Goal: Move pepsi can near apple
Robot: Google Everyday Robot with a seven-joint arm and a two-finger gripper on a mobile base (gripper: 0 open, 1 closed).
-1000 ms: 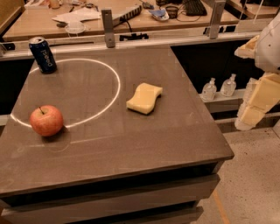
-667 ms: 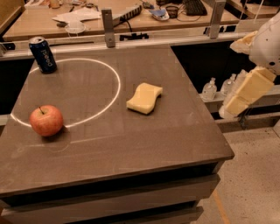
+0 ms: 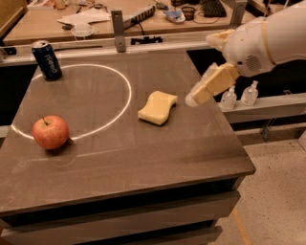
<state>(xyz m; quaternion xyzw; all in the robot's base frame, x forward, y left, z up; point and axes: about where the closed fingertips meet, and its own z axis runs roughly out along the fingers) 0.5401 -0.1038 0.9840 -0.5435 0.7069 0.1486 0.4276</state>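
Observation:
The pepsi can point(image 3: 47, 59) stands upright at the far left corner of the dark table point(image 3: 143, 153), dark blue with white lettering and a silver top. The red apple point(image 3: 50, 132) with a short stem sits near the left edge, in front of the can and well apart from it. My gripper point(image 3: 193, 98) hangs above the table's right side, just right of the yellow sponge, pointing down and to the left. It holds nothing and is far from both the can and the apple.
A pale yellow wavy sponge point(image 3: 158, 107) lies mid-table. A white circle line point(image 3: 125, 98) is marked on the tabletop. Two small clear bottles point(image 3: 239, 95) stand on a ledge to the right. A cluttered bench point(image 3: 143, 14) runs behind the table.
My arm has swung in from the right edge of the view toward the table, and the gripper now reaches over the table's right side near the sponge. The can, apple and sponge have not moved.

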